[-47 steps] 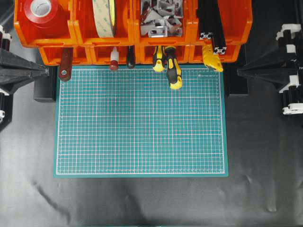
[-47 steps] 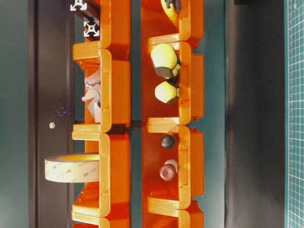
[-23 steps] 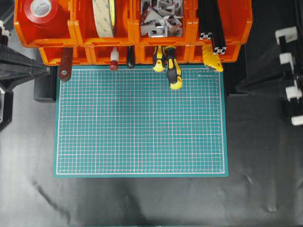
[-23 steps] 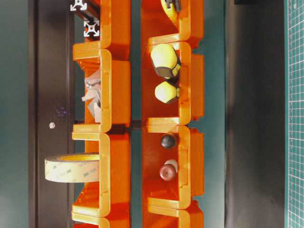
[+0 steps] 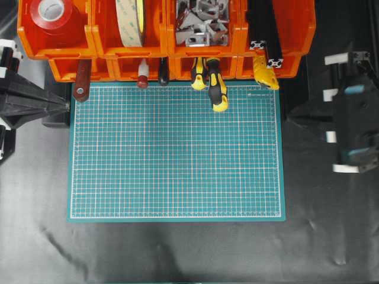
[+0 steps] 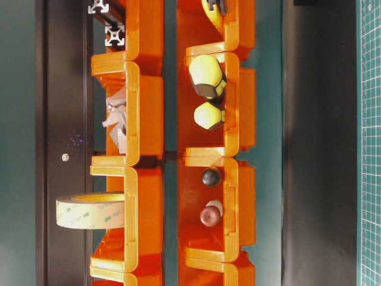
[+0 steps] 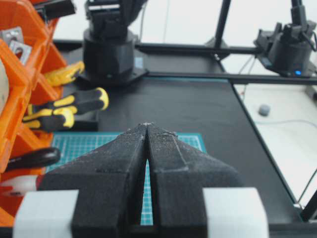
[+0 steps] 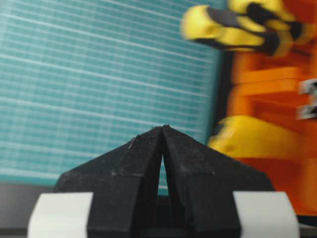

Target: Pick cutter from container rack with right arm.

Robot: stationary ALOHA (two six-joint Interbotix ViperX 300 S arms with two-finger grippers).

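Cutter (image 5: 266, 73) juts from the container rack's (image 5: 177, 65) lower right bin, blurred in the wrist view. Right gripper (image 8: 163, 130), fingers pressed together, must part them first, then straddle its yellow body squarely.

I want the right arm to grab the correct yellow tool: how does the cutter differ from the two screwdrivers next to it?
The cutter is yellow all over; the screwdrivers have yellow handles with black stripes. The cutter sticks out of the rightmost lower bin of the container rack, under the aluminium profiles; the screwdrivers sit one bin to the left. The cutter looks flat and angled; the screwdriver handles are rounded. All three poke out over the green mat, handle ends first.
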